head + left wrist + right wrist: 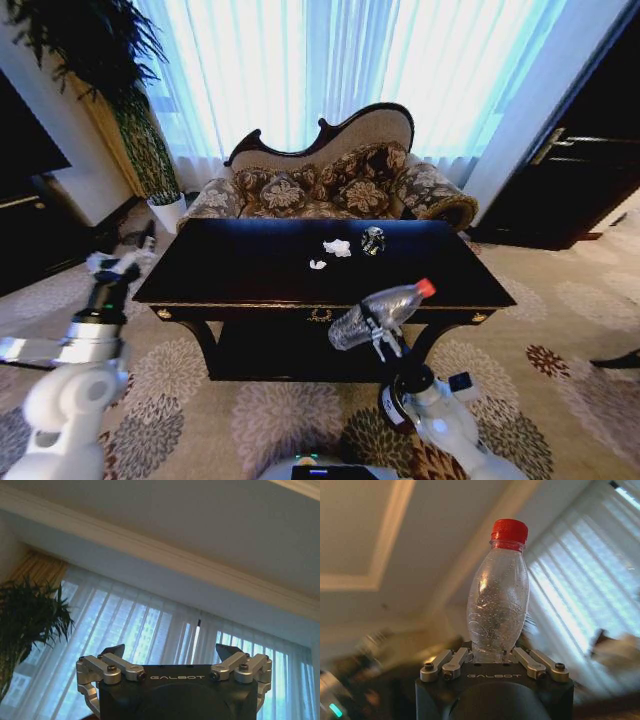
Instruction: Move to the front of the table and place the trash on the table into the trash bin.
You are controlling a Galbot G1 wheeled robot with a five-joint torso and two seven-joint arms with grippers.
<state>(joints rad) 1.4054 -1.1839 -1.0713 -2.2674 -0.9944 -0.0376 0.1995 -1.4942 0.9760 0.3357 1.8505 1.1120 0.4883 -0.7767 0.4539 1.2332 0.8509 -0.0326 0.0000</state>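
The dark glossy table (pixel 250 275) with gold trim stands straight ahead. On its top lie two white paper wads (pixel 337 247) (pixel 318 265) and a shiny clear plastic piece (pixel 373 240). My right gripper (pixel 376 326) (pixel 492 656) hangs in front of the table's near edge, shut on the middle of a clear plastic bottle (pixel 385 308) (pixel 498 595) with a red cap. Beside the table's left end is my left gripper (pixel 124 264) (pixel 170 652), open and holding nothing. A dark round bin (pixel 392 408) with a white label shows partly behind my right forearm, on the carpet.
A patterned sofa (pixel 330 185) stands behind the table, under the curtained window. A potted plant (pixel 150 150) is at the back left, black cabinets (pixel 25 225) on the left and dark furniture (pixel 570 180) on the right. Flowered carpet (pixel 560 330) lies open around the table.
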